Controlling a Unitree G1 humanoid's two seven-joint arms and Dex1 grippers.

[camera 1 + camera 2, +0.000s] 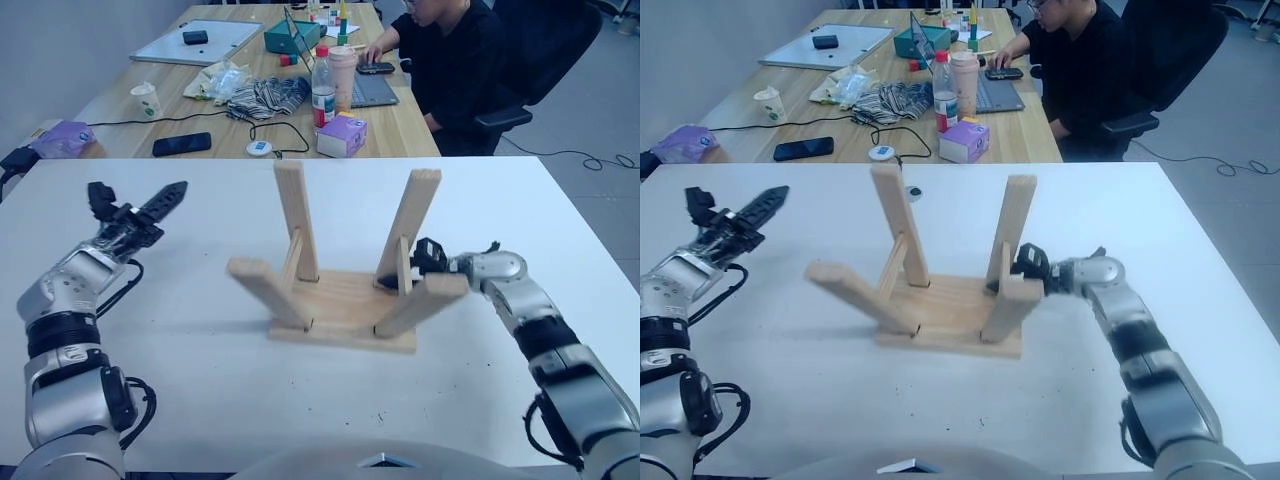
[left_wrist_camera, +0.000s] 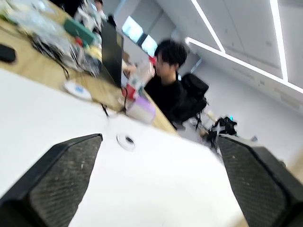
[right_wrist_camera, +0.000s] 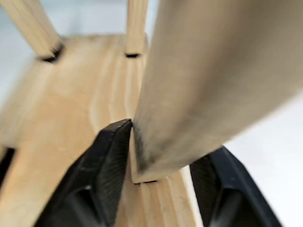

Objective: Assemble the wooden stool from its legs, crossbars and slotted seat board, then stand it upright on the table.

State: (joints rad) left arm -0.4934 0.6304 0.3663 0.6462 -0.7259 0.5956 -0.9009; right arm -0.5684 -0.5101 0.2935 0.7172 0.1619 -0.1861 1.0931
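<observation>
**Upturned stool, right gripper on one leg**

Head views: the stool [image 1: 340,305] lies seat-down on the white table [image 1: 180,380] with its four legs pointing up. The right gripper [image 1: 398,277] clasps the far right leg [image 1: 412,215] at its base. The left gripper [image 1: 138,198] hovers well apart from the stool.

Left wrist view: its fingers [image 2: 61,175] are spread wide.

Right wrist view: the pads [image 3: 106,165] pinch that leg.
</observation>
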